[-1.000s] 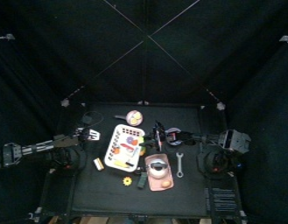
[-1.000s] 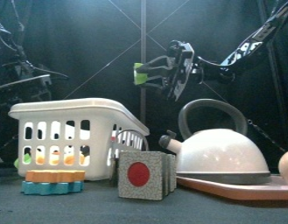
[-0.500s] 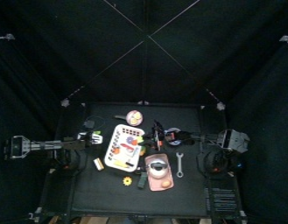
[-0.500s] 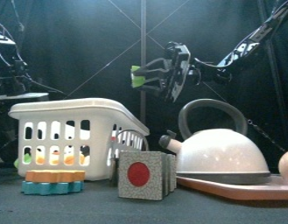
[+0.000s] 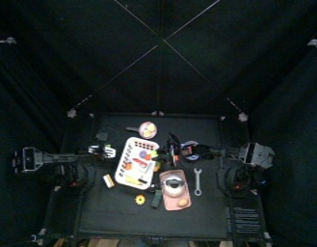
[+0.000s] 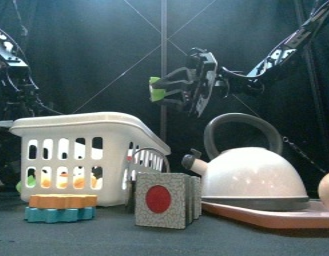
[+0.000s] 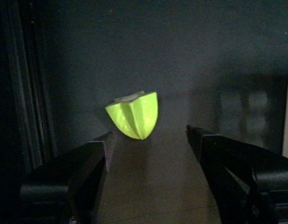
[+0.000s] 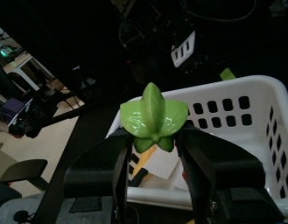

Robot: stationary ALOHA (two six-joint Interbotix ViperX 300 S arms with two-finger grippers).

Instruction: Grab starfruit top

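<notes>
The right hand is seen raised well above the desk, over the white basket, with its two jaws closed on the green starfruit top; in the right wrist view the piece is pinched between them, with the slotted basket wall behind it. In the front view the starfruit top is shown as a small green block at the tips of that hand, left of the arm's body. The left hand is held with its jaws spread apart and nothing between them; beyond the gap, a yellow-green starfruit piece is seen standing on the dark desk, apart from both jaws. In the top view the left hand is placed at the left of the basket. At the near edge a red-dotted block, an orange gear-shaped piece and a white kettle on a tray are seen.
</notes>
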